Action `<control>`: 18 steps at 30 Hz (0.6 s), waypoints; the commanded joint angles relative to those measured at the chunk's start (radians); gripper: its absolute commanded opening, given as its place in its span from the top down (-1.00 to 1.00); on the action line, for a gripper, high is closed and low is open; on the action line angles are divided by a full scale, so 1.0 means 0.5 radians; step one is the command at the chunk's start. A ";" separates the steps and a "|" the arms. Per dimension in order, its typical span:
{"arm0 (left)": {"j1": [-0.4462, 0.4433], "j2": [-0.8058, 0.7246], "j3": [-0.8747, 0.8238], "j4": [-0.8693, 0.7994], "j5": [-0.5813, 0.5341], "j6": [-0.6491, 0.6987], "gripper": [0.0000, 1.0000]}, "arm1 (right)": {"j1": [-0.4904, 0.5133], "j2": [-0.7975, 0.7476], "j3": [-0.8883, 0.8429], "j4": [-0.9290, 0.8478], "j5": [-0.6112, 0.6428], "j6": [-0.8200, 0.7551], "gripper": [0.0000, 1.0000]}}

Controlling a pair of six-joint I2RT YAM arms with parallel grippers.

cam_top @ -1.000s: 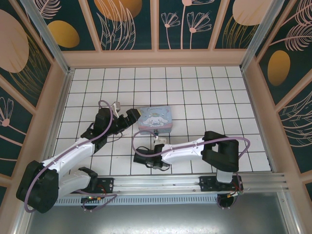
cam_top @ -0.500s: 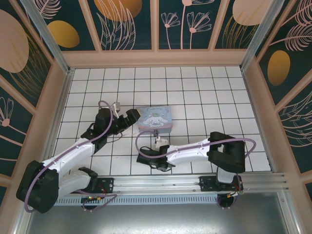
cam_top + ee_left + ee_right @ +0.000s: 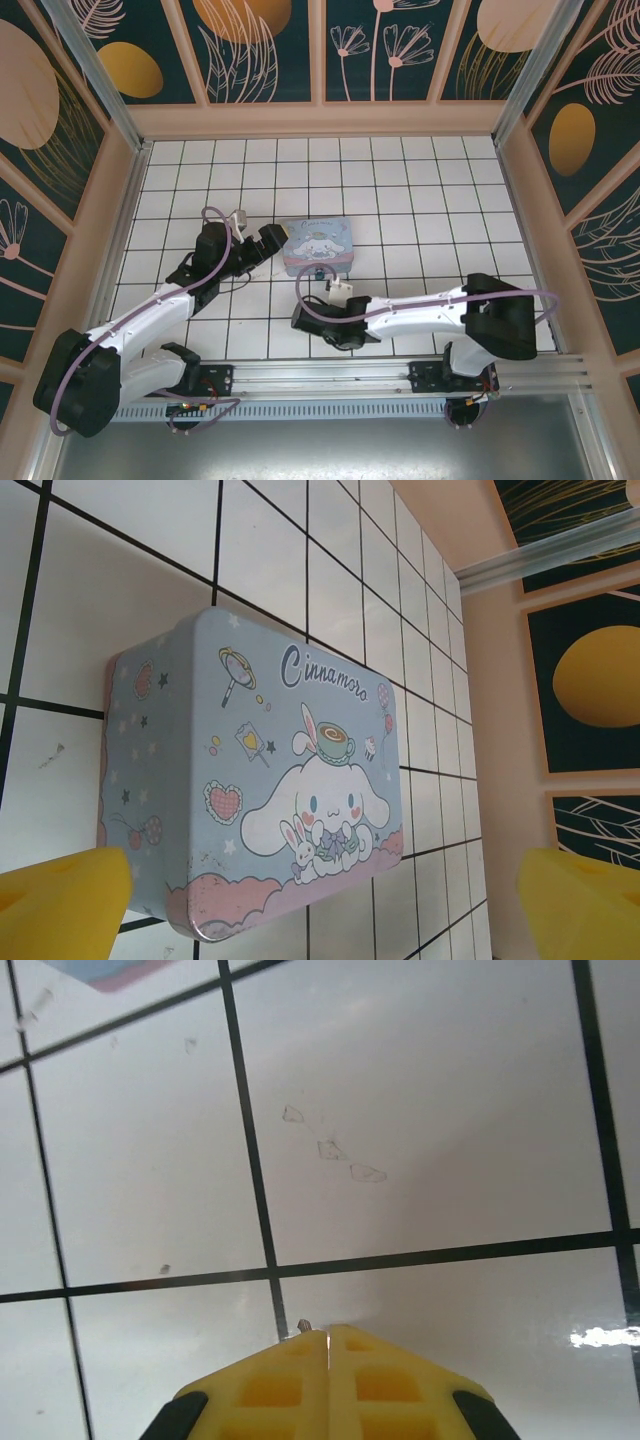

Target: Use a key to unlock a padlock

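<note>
The pastel-blue cartoon-print box (image 3: 318, 243) (image 3: 265, 780) lies on the tiled floor. A tiny dark speck at its near edge looks like the padlock (image 3: 322, 272), too small to make out. My left gripper (image 3: 268, 238) is just left of the box, open, with its yellow fingertips (image 3: 60, 900) wide apart and aimed at the box's left end. My right gripper (image 3: 308, 318) (image 3: 328, 1332) is low over the tiles in front of the box. Its fingers are pressed shut, and a tiny metallic tip, the key (image 3: 304, 1326), pokes out between them.
White tiles with black grid lines (image 3: 250, 1160) surround everything. Peach-framed walls (image 3: 320, 120) enclose the floor on three sides, and a metal rail (image 3: 400, 375) runs along the near edge. Small scuff marks (image 3: 330, 1148) dot the tile ahead of the right gripper.
The right arm's elbow has swung right and toward the near rail, and its gripper has slid slightly right in front of the box. The left arm and the box have stayed put.
</note>
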 commanded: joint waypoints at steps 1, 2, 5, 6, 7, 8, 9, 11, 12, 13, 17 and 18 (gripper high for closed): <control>0.008 -0.005 -0.024 0.059 0.037 -0.022 -0.97 | -0.031 -0.135 -0.049 0.006 0.094 0.042 1.00; 0.008 -0.005 -0.026 0.066 0.050 -0.030 -0.97 | -0.039 -0.171 -0.050 0.003 0.110 0.046 1.00; 0.008 -0.005 -0.043 0.129 0.109 -0.084 -0.97 | -0.078 -0.293 -0.069 -0.006 0.173 0.056 1.00; 0.008 -0.005 -0.050 0.158 0.134 -0.111 -0.97 | -0.097 -0.344 -0.072 -0.005 0.201 0.054 1.00; 0.008 -0.001 -0.053 0.189 0.160 -0.137 -0.97 | -0.119 -0.390 -0.078 -0.003 0.222 0.050 1.00; 0.009 -0.002 -0.057 0.223 0.187 -0.163 -0.96 | -0.145 -0.441 -0.081 0.001 0.250 0.044 1.00; 0.009 0.002 -0.056 0.259 0.214 -0.196 -0.96 | -0.181 -0.494 -0.083 0.009 0.269 0.032 1.00; 0.009 0.007 -0.053 0.329 0.263 -0.254 -0.95 | -0.258 -0.585 -0.090 0.043 0.300 -0.003 1.00; 0.009 0.008 -0.051 0.374 0.288 -0.285 -0.95 | -0.301 -0.631 -0.098 0.062 0.306 -0.021 1.00; 0.009 0.011 -0.055 0.414 0.311 -0.316 -0.94 | -0.349 -0.670 -0.105 0.091 0.307 -0.039 1.00; -0.009 0.020 -0.039 0.538 0.366 -0.398 -0.88 | -0.530 -0.789 -0.122 0.223 0.299 -0.112 1.00; -0.021 0.022 -0.034 0.565 0.368 -0.414 -0.84 | -0.574 -0.804 -0.118 0.251 0.285 -0.123 1.00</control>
